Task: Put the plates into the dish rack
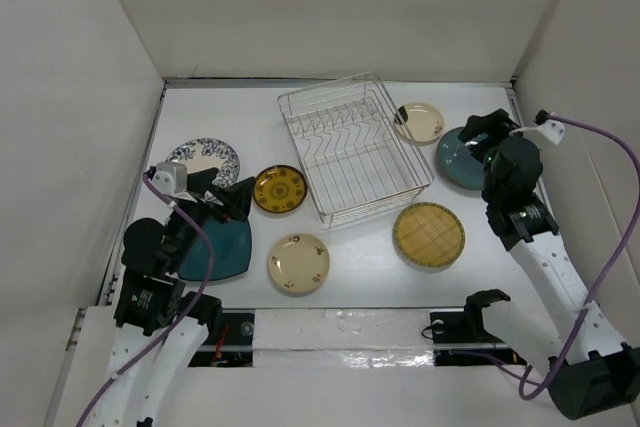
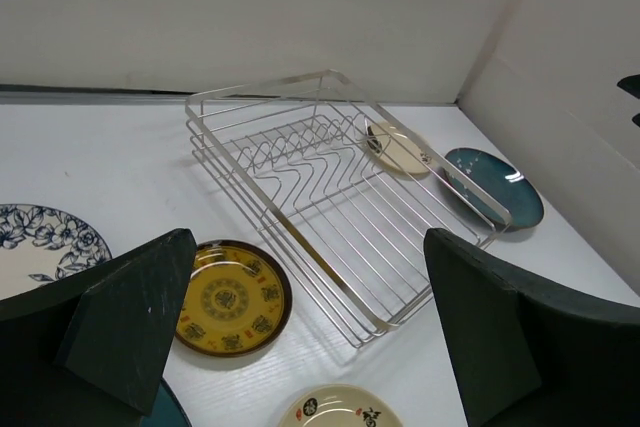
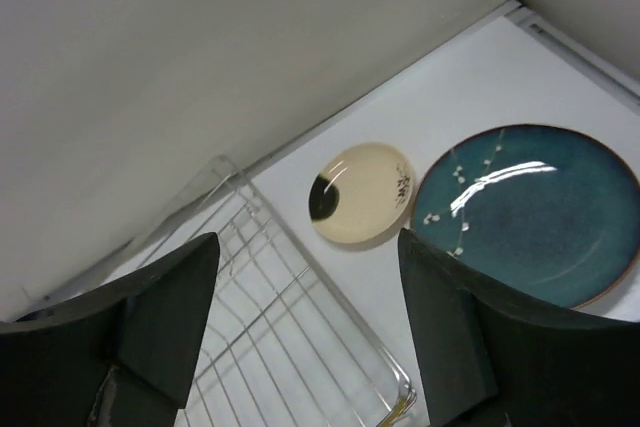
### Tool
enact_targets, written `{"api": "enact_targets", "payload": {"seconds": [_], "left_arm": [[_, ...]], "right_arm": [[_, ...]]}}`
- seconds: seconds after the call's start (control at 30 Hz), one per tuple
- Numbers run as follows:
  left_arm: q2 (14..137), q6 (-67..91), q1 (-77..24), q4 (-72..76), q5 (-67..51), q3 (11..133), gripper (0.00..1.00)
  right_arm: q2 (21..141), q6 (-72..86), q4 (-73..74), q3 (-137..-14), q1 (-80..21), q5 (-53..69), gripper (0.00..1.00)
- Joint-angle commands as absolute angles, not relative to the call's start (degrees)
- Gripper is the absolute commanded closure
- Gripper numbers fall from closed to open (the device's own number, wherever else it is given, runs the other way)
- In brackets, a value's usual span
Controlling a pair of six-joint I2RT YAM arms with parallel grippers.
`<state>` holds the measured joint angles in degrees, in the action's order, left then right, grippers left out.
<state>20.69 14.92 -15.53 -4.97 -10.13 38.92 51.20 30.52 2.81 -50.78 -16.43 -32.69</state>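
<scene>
**Top, left-wrist and right-wrist views.** The dish rack [image 1: 352, 152] sits between the two grippers, ahead and to the right of the left gripper [image 1: 225, 195] and to the left of the right gripper [image 1: 488, 129]. Its long axis runs from the far wall toward the arm bases, with the near end swung toward the right gripper. The V-prong rows fill its far half. All seven plates lie flat on the table [image 1: 360, 282], outside the rack.

- **Left gripper:** fingers [image 2: 130, 317] spread wide, holding nothing. It hangs over the squarish dark teal plate [image 1: 222, 247], which it partly covers.
  - The blue-white floral plate [image 1: 205, 159] lies just to its left and is cut by the frame edge in the wrist view.
  - The yellow patterned plate [image 1: 279, 189] lies just to its right.
  - The larger cream plate [image 1: 298, 263] lies to its right and nearer the bases. Only its far part shows in the wrist view.
- **Right gripper:** fingers [image 3: 165, 317] likewise spread and empty. It hangs over the round teal plate [image 1: 458, 162], hiding part of it from above.
  - The small cream plate [image 1: 420, 122] lies just left of the teal one, beside the rack's far corner.
  - The tan grid-patterned plate [image 1: 429, 234] lies behind this gripper, toward its base.
  - The wrist view cuts the rack off at the bottom edge.
</scene>
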Motion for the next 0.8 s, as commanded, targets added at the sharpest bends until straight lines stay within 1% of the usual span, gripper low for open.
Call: {"api": "enact_targets", "payload": {"seconds": [0.0,0.03,0.07,0.1,0.13,0.17,0.2,0.3,0.4,0.43,0.47,0.5,0.53,0.57,0.6,0.63,0.67,0.7,0.77], "left_arm": [[19.78,14.59,-16.44,-2.2,-11.51,38.85,0.01],[19.6,14.59,-16.44,-2.02,-11.77,38.67,0.01],[19.43,14.59,-16.44,-2.02,-12.56,38.76,0.01],[19.08,14.5,-16.44,-1.93,-13.09,38.67,0.01],[18.9,14.33,-16.44,-1.67,-13.44,38.58,0.01],[18.72,14.33,-16.44,-0.97,-14.4,38.5,0.01],[18.37,14.33,-16.44,-0.62,-15.46,38.5,0.01],[18.11,14.68,-16.44,-0.35,-15.3,38.06,0.01],[17.67,15.2,-16.44,-0.35,-14.24,37.79,0.01],[17.58,15.21,-17.04,-0.35,-13.89,37.97,0.01],[17.58,15.03,-17.05,-0.35,-13.63,37.97,0.03],[17.32,15.03,-17.05,-0.35,-13.8,37.97,0.18],[17.31,15.03,-17.57,-0.35,-13.8,37.79,0.28],[17.4,14.94,-17.58,-0.35,-13.54,37.71,0.43],[17.58,14.94,-17.58,-0.35,-13.01,37.79,0.74],[17.67,14.94,-17.58,-0.53,-12.75,37.88,0.83],[17.75,15.03,-17.58,-0.61,-12.57,37.97,0.9],[17.93,14.94,-18.1,-0.53,-12.48,37.97,0.96],[18.1,14.94,-18.11,-0.53,-12.39,37.97,0.94]], "right_arm": [[49.05,35.33,6.15,-47.47,-8.56,-24.04,0.21],[48.78,37.33,6.33,-46.33,-6.79,-21.91,0.31],[48.26,38.66,6.24,-43.88,-5.03,-19.8,0.43],[48.08,39.54,5.81,-42.38,-3.44,-14.38,0.57],[47.9,41.46,5.37,-41.06,-1.17,-12.41,0.85],[47.64,42.7,6.06,-38.78,-0.45,-11.35,0.97],[47.2,43.06,6.85,-37.8,0.26,-9.08,1.0],[46.15,43.5,12.38,-34.82,1.41,-6.69,1.0],[41.94,46.13,20.45,-30.87,2.02,-6.33,1.0],[41.14,46.58,22.22,-29.98,2.02,-6.24,0.98],[40.61,46.93,24.06,-29.45,2.63,-6.59,0.92],[40.43,47.02,25.39,-29.01,2.64,-7.72,0.83],[40.78,46.59,26.71,-28.39,2.64,-7.65,0.65],[42.26,46.32,27.33,-28.48,2.64,-7.21,0.58],[43.15,45.97,27.77,-28.48,3.68,-5.55,0.51],[43.85,45.1,28.12,-28.39,4.21,-4.06,0.41],[45.16,44.65,28.04,-28.13,4.22,-2.39,0.38],[45.7,44.47,28.21,-27.95,5.0,-0.46,0.36],[46.75,45.0,28.65,-26.9,5.01,2.28,0.33]]}}
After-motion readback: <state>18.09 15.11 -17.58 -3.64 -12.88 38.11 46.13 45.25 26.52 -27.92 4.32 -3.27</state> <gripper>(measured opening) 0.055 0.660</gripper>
